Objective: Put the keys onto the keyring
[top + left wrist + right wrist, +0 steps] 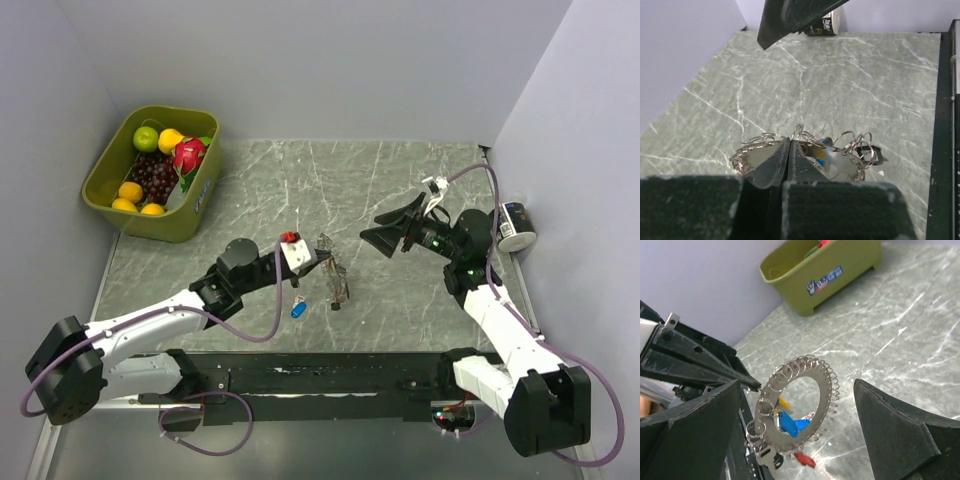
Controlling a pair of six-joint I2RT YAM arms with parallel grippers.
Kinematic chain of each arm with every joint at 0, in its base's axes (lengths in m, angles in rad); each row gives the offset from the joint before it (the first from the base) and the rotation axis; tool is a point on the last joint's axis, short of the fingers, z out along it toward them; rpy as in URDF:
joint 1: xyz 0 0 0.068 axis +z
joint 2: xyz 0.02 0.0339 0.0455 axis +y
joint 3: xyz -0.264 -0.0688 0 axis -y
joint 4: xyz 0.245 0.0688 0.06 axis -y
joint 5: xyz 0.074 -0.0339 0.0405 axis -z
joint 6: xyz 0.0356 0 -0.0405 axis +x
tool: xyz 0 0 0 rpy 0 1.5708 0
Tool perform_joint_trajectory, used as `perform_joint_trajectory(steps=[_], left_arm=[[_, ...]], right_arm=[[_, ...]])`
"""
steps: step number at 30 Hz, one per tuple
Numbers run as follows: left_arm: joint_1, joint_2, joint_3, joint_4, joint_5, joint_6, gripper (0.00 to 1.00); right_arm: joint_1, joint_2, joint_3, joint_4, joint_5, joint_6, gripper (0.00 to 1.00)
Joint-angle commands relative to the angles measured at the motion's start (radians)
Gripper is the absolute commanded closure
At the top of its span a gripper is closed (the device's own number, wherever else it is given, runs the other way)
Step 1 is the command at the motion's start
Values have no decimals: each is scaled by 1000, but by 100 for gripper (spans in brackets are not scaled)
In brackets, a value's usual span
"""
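One green plastic tub of fruit (192, 208) sits in the far corner. Left gripper (790, 149) pinches the silvery loopy metal keyring (825, 390) upright; right gripper (374, 232) faces it, jaws wide apart.

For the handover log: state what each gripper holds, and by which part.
The left gripper grips the keyring by its rim; the right gripper is open, holding nothing.
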Motion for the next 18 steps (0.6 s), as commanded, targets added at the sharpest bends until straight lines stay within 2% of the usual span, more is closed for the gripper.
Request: perform_joint_trajectory(steps=[1,6,9,13,18], left_arm=[[106,14,14,89,166,-100,99],[236,-16,-12,134,207,-254,99],[282,-67,-32,133,220,-280,99],[333,-168,-113,184,237,-335,99],[355,-347,-172,77,81,-319,99]], right_arm=[[0,15,65,-51,-21,-20,0],[29,-5,56,-117,27,-69,0],[77,-6,62,-179,54,-124,0],[192,0,105,-322,187,-238,0],[335,18,128,-436,338,-328,0]])
